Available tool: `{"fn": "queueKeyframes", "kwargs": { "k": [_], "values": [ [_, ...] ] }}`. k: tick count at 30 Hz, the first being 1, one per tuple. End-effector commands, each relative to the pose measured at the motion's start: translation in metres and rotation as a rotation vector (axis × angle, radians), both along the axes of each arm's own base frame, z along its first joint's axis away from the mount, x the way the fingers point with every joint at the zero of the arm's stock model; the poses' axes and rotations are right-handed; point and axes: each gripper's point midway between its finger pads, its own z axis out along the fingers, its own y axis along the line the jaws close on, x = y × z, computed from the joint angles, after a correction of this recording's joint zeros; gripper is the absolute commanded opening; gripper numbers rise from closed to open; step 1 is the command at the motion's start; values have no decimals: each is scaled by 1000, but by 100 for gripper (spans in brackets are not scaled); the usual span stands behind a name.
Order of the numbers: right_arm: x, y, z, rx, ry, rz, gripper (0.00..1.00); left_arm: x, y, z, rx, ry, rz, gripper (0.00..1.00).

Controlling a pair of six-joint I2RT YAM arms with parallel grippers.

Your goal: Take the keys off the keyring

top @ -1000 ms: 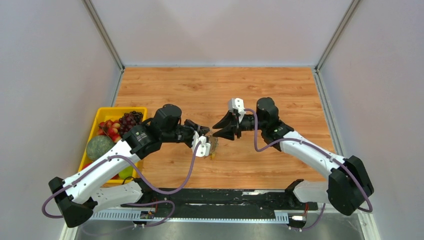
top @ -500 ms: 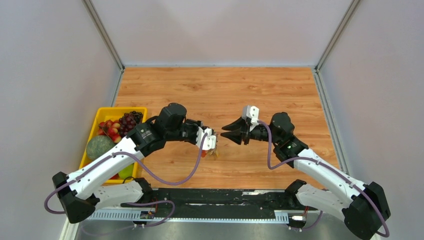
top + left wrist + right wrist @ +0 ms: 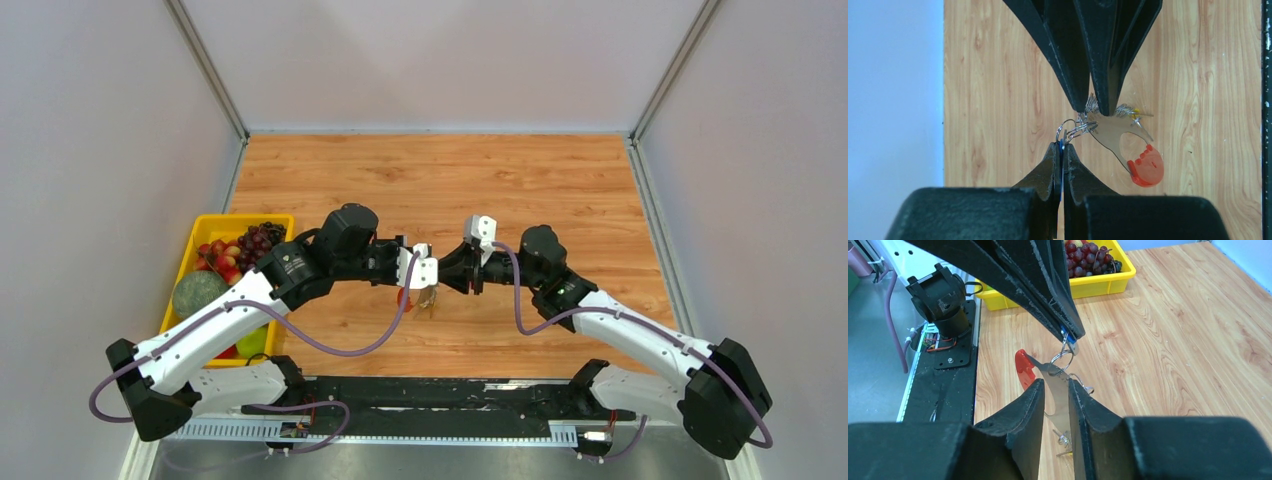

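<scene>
The keyring hangs above the wood table between my two grippers: a silvery plate [image 3: 1110, 131] with a curved red clip [image 3: 1146, 167] and small rings [image 3: 1070, 131]. My left gripper [image 3: 1062, 145] is shut on a blue-headed key [image 3: 1061, 146] that hangs on a ring. My right gripper [image 3: 1055, 382] comes in from the opposite side, its fingers [image 3: 1068, 75] still part open around the plate [image 3: 1057, 395]. A yellow-headed key [image 3: 1134, 112] and other silver keys [image 3: 1063, 437] dangle behind the plate. In the top view both grippers meet at mid-table, left [image 3: 428, 272] and right [image 3: 447, 276], with the red clip [image 3: 404, 297] below them.
A yellow bin [image 3: 240, 219] of fruit, with grapes, a melon and apples, stands at the table's left edge and also shows in the right wrist view [image 3: 1098, 287]. A black rail [image 3: 430, 395] with the arm bases runs along the near edge.
My right gripper, open and apart half a second ago, has moved left to the keyring and partly closed around its plate. My left gripper has kept its hold and barely moved.
</scene>
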Motion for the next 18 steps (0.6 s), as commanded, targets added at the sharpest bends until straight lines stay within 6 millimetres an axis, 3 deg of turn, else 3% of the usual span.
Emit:
{"fn": "queueKeyframes", "kwargs": {
  "k": [1,9,13,18],
  "values": [
    [5,10,40,95,-73,-2,28,-2,-5,26,-66,-25,0,0],
    [1,20,41,91,-67,45,20,-1,-7,25,-67,-25,-3,0],
    [2,23,38,81,-58,41,20,-1,-7,27,-74,-24,2,0],
    [3,25,32,64,-42,39,27,0,-7,31,-86,-27,14,0]
  ]
}}
